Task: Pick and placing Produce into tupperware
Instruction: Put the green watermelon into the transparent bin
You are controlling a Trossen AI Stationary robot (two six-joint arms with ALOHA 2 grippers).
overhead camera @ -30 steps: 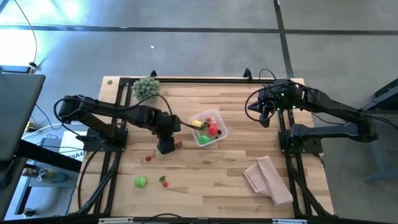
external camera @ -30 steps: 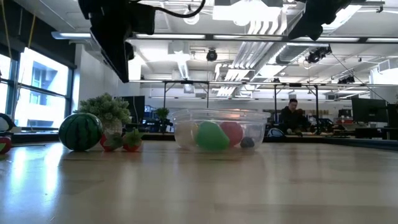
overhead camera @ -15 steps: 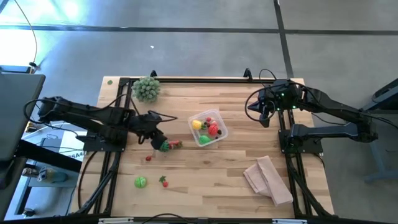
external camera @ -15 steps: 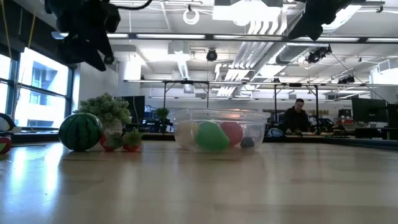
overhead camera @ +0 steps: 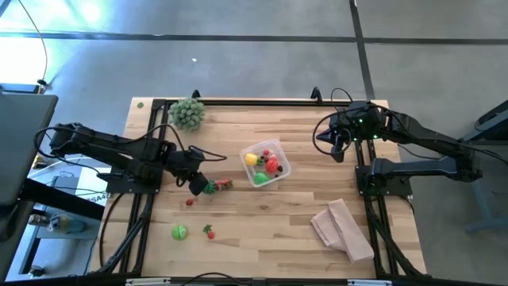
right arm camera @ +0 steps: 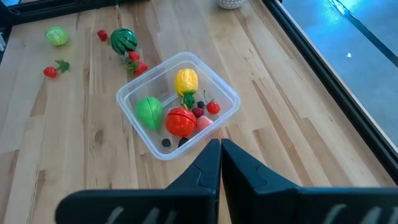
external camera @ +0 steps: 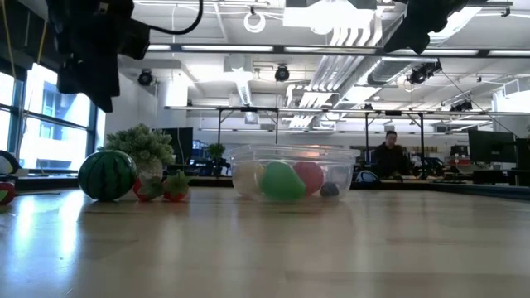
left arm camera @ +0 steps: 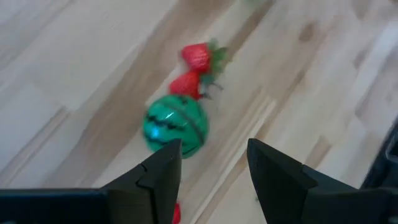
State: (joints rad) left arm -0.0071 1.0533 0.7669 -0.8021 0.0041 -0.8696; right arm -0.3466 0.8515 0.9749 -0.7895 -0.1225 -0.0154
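Green toy watermelon (left arm camera: 175,126) lies just ahead of the half-open, empty left gripper (left arm camera: 211,168), two strawberries (left arm camera: 194,68) touching its far side; left arm is far nearer. Loose on the table: six pieces. Tupperware (overhead camera: 279,171) at centre holds several. Right gripper (right arm camera: 220,163), fingers shut, waits above the table's far right.

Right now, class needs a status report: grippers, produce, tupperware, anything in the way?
Left gripper open, empty, above toy watermelon. Right gripper shut, parked. Tupperware partly filled; two strawberries touch watermelon.
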